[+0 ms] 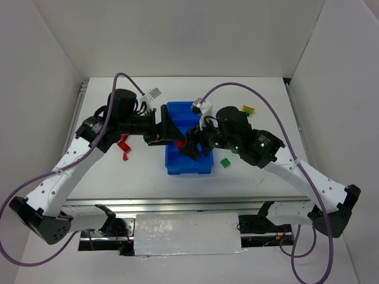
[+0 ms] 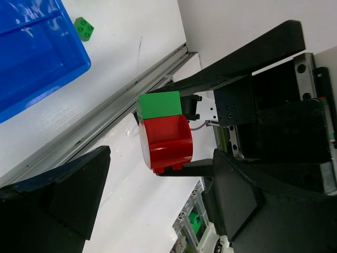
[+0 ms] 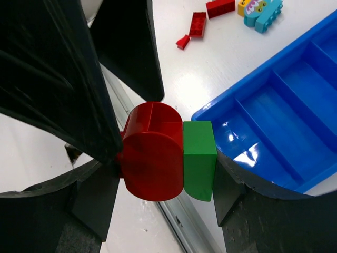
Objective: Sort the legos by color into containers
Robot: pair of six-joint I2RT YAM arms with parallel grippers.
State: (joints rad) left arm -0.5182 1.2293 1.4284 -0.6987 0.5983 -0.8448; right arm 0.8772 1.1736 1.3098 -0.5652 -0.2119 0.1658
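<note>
I have both arms meeting above the near part of the tray [image 1: 177,107], and between them hangs the problem piece: a rounded red brick [image 3: 152,153] snapped to a green brick [image 3: 199,158]. The right gripper [image 3: 164,184] is pinching this pair end to end, one finger on the red end and one on the green end, clear of the table. The left gripper [image 1: 172,133] reads as spread: in its wrist view one finger [image 2: 63,195] stands apart from the red brick, and I cannot tell if the other one touches it. The tray compartments I can see look empty. Loose legos lie on the table on both sides, among them a green one [image 1: 225,162] to the right and red ones [image 1: 123,142] to the left. My main worry is that the right jaws squeeze along the joint, so they press the two colours together. If I close the left on the red and pull, I judge nothing will part, and the pair may twist out of both grips. If the right lets go before the left has a firm hold, the pair drops. From that height it could bounce off the tray rim toward the rail at the near edge. The red brick's curved side gives flat fingers little to bite, so it may roll. The four fingers are crowded very close, so a small misjudged move could knock them together. Dropping the pair joined would put one colour in the wrong compartment.
</note>
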